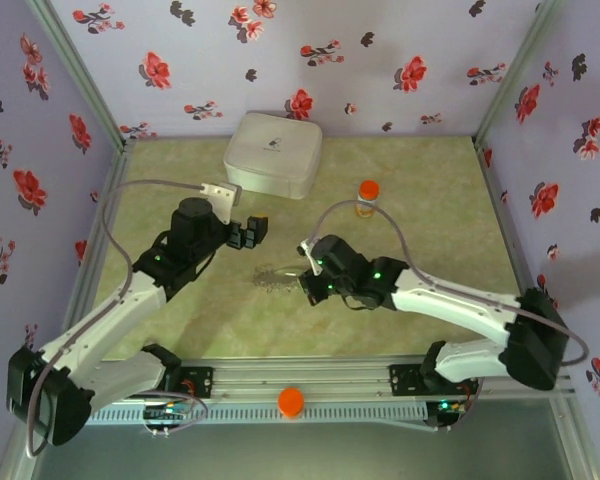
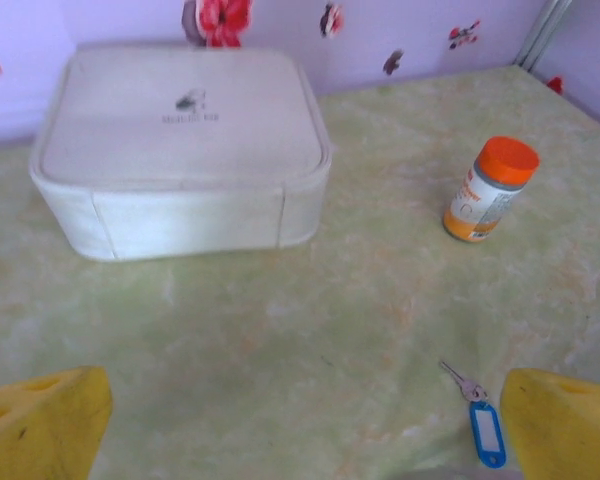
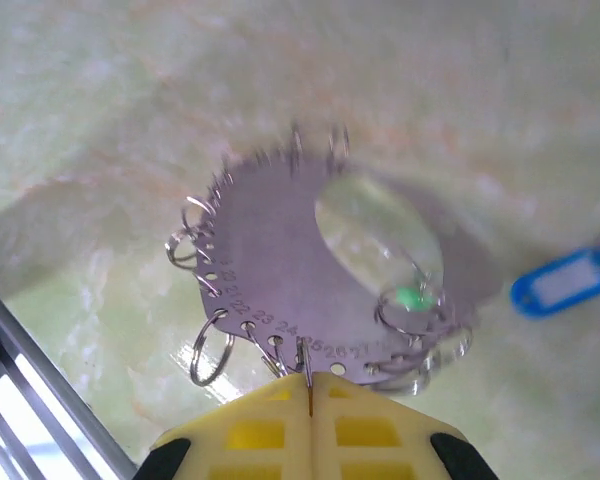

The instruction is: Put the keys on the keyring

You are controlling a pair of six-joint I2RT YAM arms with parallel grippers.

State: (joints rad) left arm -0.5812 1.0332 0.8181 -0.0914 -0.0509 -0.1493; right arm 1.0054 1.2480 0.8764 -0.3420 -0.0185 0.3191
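Two fingers of the right gripper (image 3: 310,388) are pinched shut on the very rim of the keyring (image 3: 280,260), a flat metal disc fringed with small split rings (image 3: 210,352), raised over the table (image 3: 100,120). So thin a bite may let the disc twist or slip out. The blue key (image 3: 563,283) lies just beside it. Farther out, the left gripper (image 1: 248,233) hangs spread wide and empty; reaching in, it could nudge that key away.
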